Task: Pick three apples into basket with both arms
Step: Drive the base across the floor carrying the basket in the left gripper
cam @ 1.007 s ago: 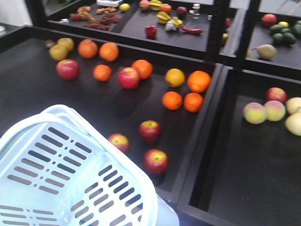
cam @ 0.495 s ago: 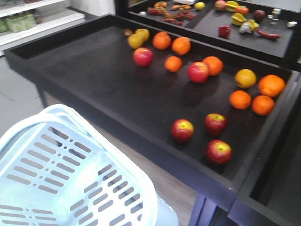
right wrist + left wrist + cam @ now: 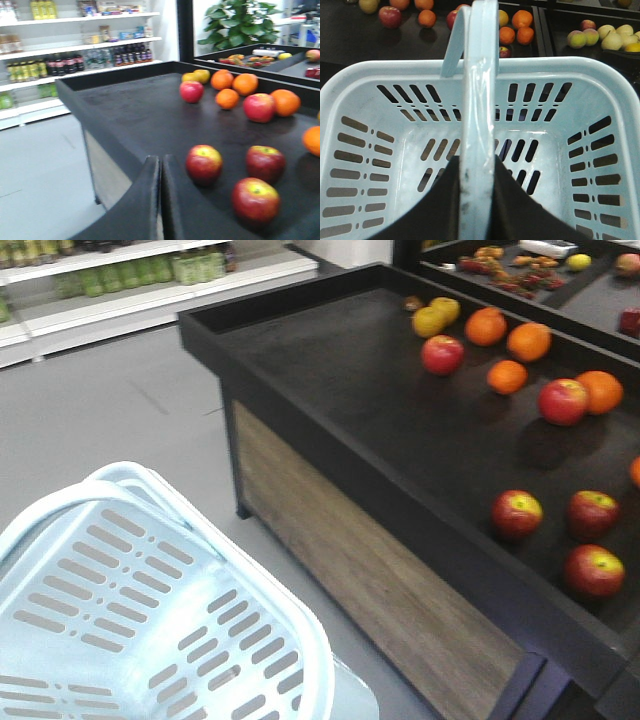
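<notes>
Three dark red apples with yellow tops lie close together near the front edge of the black display table: one (image 3: 517,514), a second (image 3: 593,512) and a third (image 3: 594,571). The right wrist view shows them too, the nearest (image 3: 255,200) just right of my right gripper (image 3: 160,162), which is shut with nothing in it. The pale blue basket (image 3: 120,600) hangs at the lower left, off the table and over the floor. My left gripper (image 3: 477,170) is shut on its loop handle (image 3: 479,125). The basket's inside looks bare.
Two more red apples (image 3: 442,354) (image 3: 563,401), several oranges (image 3: 528,341) and yellow fruit (image 3: 437,316) lie farther back on the table (image 3: 330,440), which has a raised rim. Grey floor (image 3: 130,400) and store shelves with bottles (image 3: 120,275) are to the left.
The front view has swung left: table and fruit slid to the right of the frame, and the floor and shelves came into view. The basket holds its place in the frame.
</notes>
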